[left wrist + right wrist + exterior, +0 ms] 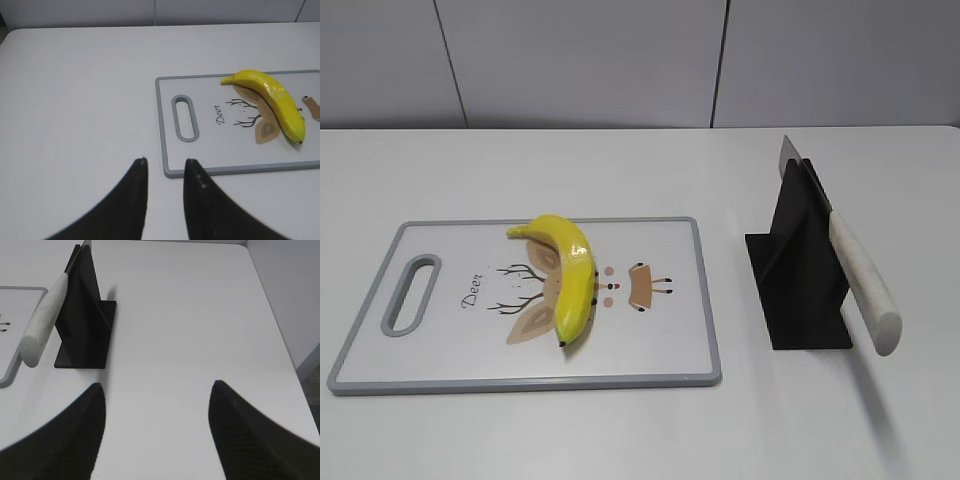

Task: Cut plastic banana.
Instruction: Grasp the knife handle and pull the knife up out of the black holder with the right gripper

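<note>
The plastic banana is glossy yellow and curved. It lies whole on a white cutting board with a grey rim, over a deer drawing; it also shows in the left wrist view on the board. A knife with a white handle leans in a black stand, right of the board; the right wrist view shows the knife and stand. My left gripper is open and empty, near the board's handle-slot corner. My right gripper is wide open and empty over bare table, right of the stand. Neither gripper shows in the exterior view.
The board has a handle slot at its left end. A grey wall runs behind the white table. The table's right edge shows in the right wrist view.
</note>
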Robot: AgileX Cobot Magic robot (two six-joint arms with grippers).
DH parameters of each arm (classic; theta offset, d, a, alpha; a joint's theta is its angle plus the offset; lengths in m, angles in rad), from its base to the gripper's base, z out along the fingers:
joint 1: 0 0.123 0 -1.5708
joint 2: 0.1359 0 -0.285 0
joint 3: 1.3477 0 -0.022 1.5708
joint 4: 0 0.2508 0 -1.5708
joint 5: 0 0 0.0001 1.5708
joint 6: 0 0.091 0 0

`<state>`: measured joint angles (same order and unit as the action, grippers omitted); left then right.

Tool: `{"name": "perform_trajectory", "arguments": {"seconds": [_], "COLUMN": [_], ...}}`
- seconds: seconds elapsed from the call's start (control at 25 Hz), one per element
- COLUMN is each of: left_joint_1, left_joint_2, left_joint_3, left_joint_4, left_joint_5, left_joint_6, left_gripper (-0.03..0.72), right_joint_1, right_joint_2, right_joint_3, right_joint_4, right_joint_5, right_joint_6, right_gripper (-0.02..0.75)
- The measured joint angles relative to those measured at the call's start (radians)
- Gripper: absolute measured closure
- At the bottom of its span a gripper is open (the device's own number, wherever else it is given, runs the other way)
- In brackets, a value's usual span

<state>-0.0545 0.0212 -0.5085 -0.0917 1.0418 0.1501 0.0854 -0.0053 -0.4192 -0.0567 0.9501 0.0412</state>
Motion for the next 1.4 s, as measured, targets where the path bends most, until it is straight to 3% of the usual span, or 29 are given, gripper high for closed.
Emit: {"name": "perform_trajectory", "arguments": {"seconds": [1.4], "left_joint_1": [0.0], "left_joint_2": [0.0], "left_joint_3": [0.0], "left_joint_4": [-0.004], "left_joint_5": [0.0], "left_joint_6": [0.0], "left_gripper": [0.456], "right_joint_1": [0.0], "right_joint_2": [0.0], "right_joint_3": [0.0], "right_joint_4": [-0.001], "right_joint_5": [0.0], "right_joint_6": [0.0], "right_gripper": [0.248]}}
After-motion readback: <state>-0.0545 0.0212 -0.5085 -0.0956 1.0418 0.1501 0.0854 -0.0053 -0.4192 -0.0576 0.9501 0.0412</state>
